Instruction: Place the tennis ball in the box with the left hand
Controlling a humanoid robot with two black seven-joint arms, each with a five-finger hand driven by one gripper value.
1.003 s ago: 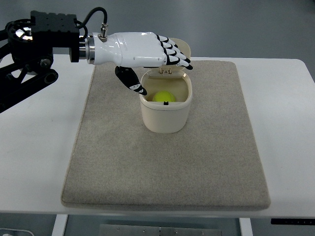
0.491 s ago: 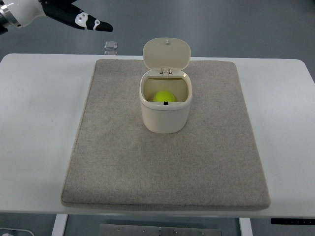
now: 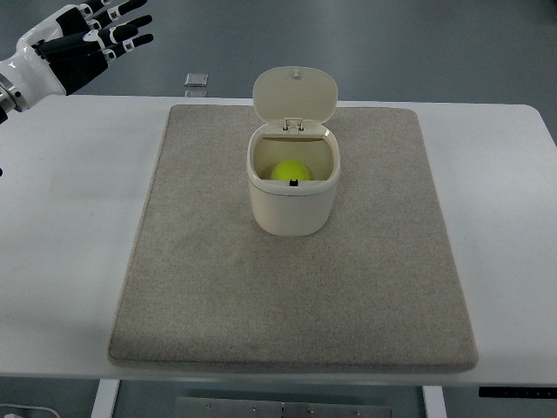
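Nearest the cam: grey felt mat [image 3: 287,287] on a white table [image 3: 70,261], front part w/ nothing on it. Mid-mat stands the cream box [image 3: 291,205], upright, hinged lid [image 3: 295,93] flipped up at the far side. The tennis ball [image 3: 289,171] sits inside, low in the box, touching nothing but the box as far as I can tell; task looks done. If it needed re-gripping: ball is light, fuzzy so not slippery, springy w/ some give, not fragile; best taken from above w/ fingers wrapped round its widest part, tho the box walls leave tight room. Box prob light plastic, could tip if knocked. Beyond the mat, a small grey object [image 3: 197,80] lies past the table's far edge. Far left corner: left hand [image 3: 83,48], well apart from box, fingers [image 3: 122,26] stretched out straight, holding nothing. Right hand not seen.
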